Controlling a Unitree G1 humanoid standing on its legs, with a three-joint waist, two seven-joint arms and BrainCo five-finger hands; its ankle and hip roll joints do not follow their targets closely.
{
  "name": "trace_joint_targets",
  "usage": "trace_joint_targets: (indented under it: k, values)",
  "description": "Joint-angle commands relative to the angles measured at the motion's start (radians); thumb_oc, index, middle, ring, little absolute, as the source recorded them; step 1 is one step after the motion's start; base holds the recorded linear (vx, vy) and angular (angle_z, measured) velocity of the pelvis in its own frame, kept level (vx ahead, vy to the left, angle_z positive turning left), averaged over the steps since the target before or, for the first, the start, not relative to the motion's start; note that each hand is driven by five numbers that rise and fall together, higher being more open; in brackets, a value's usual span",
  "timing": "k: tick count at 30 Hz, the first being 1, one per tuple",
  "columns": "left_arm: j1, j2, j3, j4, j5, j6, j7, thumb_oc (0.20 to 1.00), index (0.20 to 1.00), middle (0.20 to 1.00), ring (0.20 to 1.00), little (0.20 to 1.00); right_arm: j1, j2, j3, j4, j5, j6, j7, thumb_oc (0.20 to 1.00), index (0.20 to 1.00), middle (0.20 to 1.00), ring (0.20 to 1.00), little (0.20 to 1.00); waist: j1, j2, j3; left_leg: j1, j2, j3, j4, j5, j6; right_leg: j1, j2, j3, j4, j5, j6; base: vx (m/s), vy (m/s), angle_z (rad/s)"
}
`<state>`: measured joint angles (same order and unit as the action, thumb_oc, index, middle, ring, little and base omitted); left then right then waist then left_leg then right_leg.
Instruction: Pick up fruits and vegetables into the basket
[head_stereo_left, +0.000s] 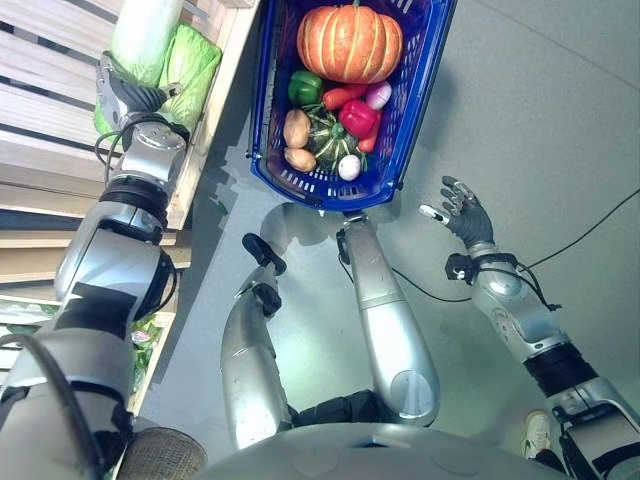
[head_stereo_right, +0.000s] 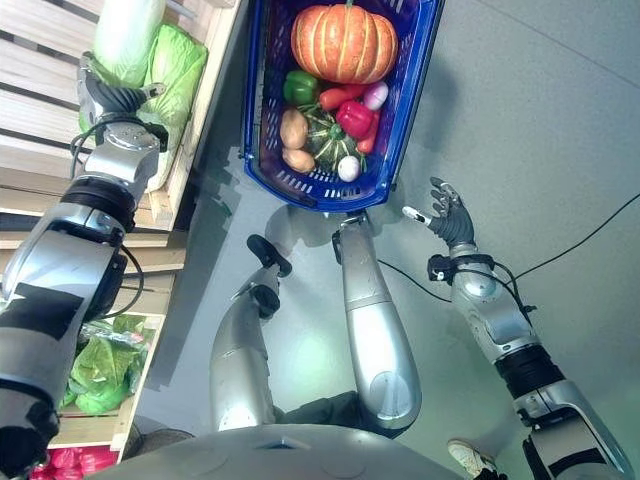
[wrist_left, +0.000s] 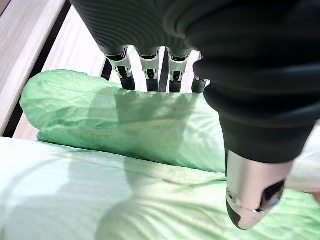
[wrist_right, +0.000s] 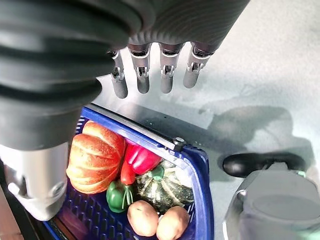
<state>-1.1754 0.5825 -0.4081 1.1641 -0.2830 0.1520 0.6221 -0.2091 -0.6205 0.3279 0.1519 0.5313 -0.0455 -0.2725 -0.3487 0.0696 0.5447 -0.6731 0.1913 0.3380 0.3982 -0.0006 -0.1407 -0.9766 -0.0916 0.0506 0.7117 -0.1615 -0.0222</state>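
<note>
your left hand (head_stereo_left: 128, 98) is over the wooden slatted shelf (head_stereo_left: 40, 120), on the leafy green cabbages (head_stereo_left: 188, 62) that lie side by side there. in the left wrist view its fingers (wrist_left: 150, 70) reach down the far side of one cabbage (wrist_left: 125, 120) and the thumb (wrist_left: 252, 195) hangs over the near side, so the hand straddles the leaves but is not yet closed round them; read it as open, spread for a grasp. your right hand (head_stereo_left: 462, 212) hangs over the bare floor, just beside the near right corner of the basket, fingers relaxed and holding nothing.

the blue basket (head_stereo_left: 265, 150) stands on the floor ahead of you, beside the shelf edge. it already carries a big orange pumpkin (head_stereo_left: 350, 42), a green pepper (head_stereo_left: 305, 87), a red pepper (head_stereo_left: 360, 117), a striped green squash (head_stereo_left: 330, 138), two potatoes (head_stereo_left: 297, 130) and a few smaller pieces.

so you look to be at the start of another pick: reaching and settling on a cabbage. the next move, as i judge it, calls for closing fingers and thumb firmly, since loose leaves may give and slip, then lifting clear of the shelf lip and swinging across to the basket. room inside is tight; the free patch seems to be along the left side, so aim there.
</note>
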Motion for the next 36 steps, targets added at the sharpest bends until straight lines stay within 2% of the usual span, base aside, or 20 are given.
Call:
trace_joint_targets:
  k: [1, 5, 9, 14, 18, 21, 26, 30, 32, 34, 35, 36]
  values:
    - [0.030, 0.050, -0.005, 0.068, -0.051, 0.009, -0.058, 1.000, 1.000, 1.000, 1.000, 1.000, 0.013, 0.031, 0.005, -0.005, 0.024, -0.006, 0.017, 1.000, 1.000, 1.000, 1.000, 1.000, -0.045, -0.033, -0.025, -0.098, -0.019, 0.009, 0.194, -0.141, 0.046, -0.009, 0.029, 0.030, -0.048, 0.006, 0.055, 0.02, 0.037, -0.04]
    - [0.014, 0.056, -0.012, 0.077, -0.080, 0.002, -0.065, 1.000, 1.000, 1.000, 1.000, 1.000, 0.013, 0.023, 0.004, -0.008, 0.042, -0.006, 0.022, 1.000, 1.000, 1.000, 1.000, 1.000, -0.052, -0.030, -0.025, -0.103, -0.018, 0.014, 0.194, -0.142, 0.044, -0.021, 0.029, 0.038, -0.050, 0.011, 0.055, 0.02, 0.041, -0.06]
    - [0.002, 0.049, -0.001, 0.085, -0.180, -0.033, -0.089, 1.000, 1.000, 1.000, 1.000, 1.000, 0.011, 0.019, 0.005, -0.005, 0.058, -0.010, 0.025, 1.000, 1.000, 1.000, 1.000, 1.000, -0.059, -0.025, -0.025, -0.110, -0.017, 0.018, 0.197, -0.144, 0.041, -0.038, 0.025, 0.044, -0.043, 0.012, 0.054, 0.01, 0.034, -0.04]
    - [-0.001, 0.021, 0.015, 0.092, -0.319, -0.050, -0.185, 1.000, 1.000, 1.000, 1.000, 1.000, 0.002, 0.022, 0.004, -0.012, 0.073, -0.003, 0.025, 1.000, 1.000, 1.000, 1.000, 1.000, -0.065, -0.019, -0.025, -0.116, -0.020, 0.023, 0.193, -0.144, 0.038, -0.054, 0.020, 0.047, -0.049, 0.019, 0.056, 0.00, 0.004, -0.01]
    - [-0.006, 0.008, 0.012, 0.109, -0.392, -0.031, -0.256, 1.000, 1.000, 1.000, 1.000, 1.000, -0.010, 0.024, 0.001, -0.016, 0.091, 0.010, 0.024, 1.000, 1.000, 1.000, 1.000, 1.000, -0.070, -0.016, -0.025, -0.125, -0.022, 0.023, 0.196, -0.145, 0.037, -0.069, 0.022, 0.051, -0.044, 0.021, 0.055, 0.00, 0.000, 0.00]
    - [0.001, -0.003, 0.004, 0.120, -0.416, 0.028, -0.324, 1.000, 1.000, 1.000, 1.000, 1.000, -0.018, 0.020, -0.004, -0.021, 0.102, 0.023, 0.029, 1.000, 1.000, 1.000, 1.000, 1.000, -0.075, -0.016, -0.025, -0.130, -0.023, 0.022, 0.198, -0.146, 0.036, -0.078, 0.026, 0.055, -0.041, 0.023, 0.054, 0.00, 0.000, 0.00]
    - [0.001, -0.010, -0.030, 0.165, -0.345, 0.136, -0.400, 1.000, 1.000, 1.000, 1.000, 1.000, -0.035, 0.016, -0.009, -0.018, 0.134, 0.035, 0.042, 1.000, 1.000, 1.000, 1.000, 1.000, -0.081, -0.023, -0.025, -0.141, -0.017, 0.028, 0.202, -0.145, 0.035, -0.091, 0.030, 0.056, -0.042, 0.029, 0.052, 0.00, -0.001, -0.01]
    - [0.007, -0.015, -0.049, 0.185, -0.319, 0.184, -0.424, 1.000, 1.000, 1.000, 1.000, 1.000, -0.042, 0.010, -0.010, -0.018, 0.156, 0.038, 0.053, 1.000, 1.000, 1.000, 1.000, 1.000, -0.084, -0.027, -0.025, -0.145, -0.015, 0.030, 0.203, -0.143, 0.033, -0.097, 0.033, 0.057, -0.040, 0.030, 0.050, 0.00, 0.001, -0.04]
    - [0.011, -0.026, -0.060, 0.201, -0.265, 0.236, -0.458, 1.000, 1.000, 1.000, 1.000, 1.000, -0.047, 0.006, -0.015, -0.016, 0.179, 0.042, 0.070, 1.000, 1.000, 1.000, 1.000, 1.000, -0.088, -0.029, -0.025, -0.147, -0.013, 0.030, 0.205, -0.143, 0.031, -0.101, 0.034, 0.058, -0.037, 0.030, 0.047, 0.01, 0.003, -0.06]
    - [0.016, -0.037, -0.065, 0.213, -0.243, 0.262, -0.451, 0.718, 0.718, 0.718, 0.718, 0.718, -0.051, 0.009, -0.013, -0.011, 0.184, 0.045, 0.073, 1.000, 1.000, 1.000, 1.000, 1.000, -0.090, -0.030, -0.025, -0.147, -0.013, 0.030, 0.203, -0.141, 0.029, -0.101, 0.037, 0.059, -0.038, 0.031, 0.046, 0.00, 0.001, -0.02]
    - [0.015, -0.040, -0.071, 0.219, -0.217, 0.273, -0.440, 0.548, 0.548, 0.548, 0.548, 0.548, -0.055, 0.008, -0.009, -0.012, 0.189, 0.044, 0.073, 1.000, 1.000, 1.000, 1.000, 1.000, -0.090, -0.031, -0.025, -0.148, -0.013, 0.031, 0.202, -0.139, 0.029, -0.103, 0.037, 0.058, -0.038, 0.032, 0.045, 0.00, -0.002, -0.04]
    - [0.015, -0.041, -0.074, 0.221, -0.205, 0.277, -0.436, 0.438, 0.438, 0.438, 0.438, 0.438, -0.058, 0.008, -0.009, -0.011, 0.187, 0.045, 0.075, 1.000, 1.000, 1.000, 1.000, 1.000, -0.091, -0.031, -0.025, -0.149, -0.012, 0.031, 0.202, -0.138, 0.029, -0.104, 0.038, 0.058, -0.038, 0.032, 0.044, 0.00, -0.004, -0.04]
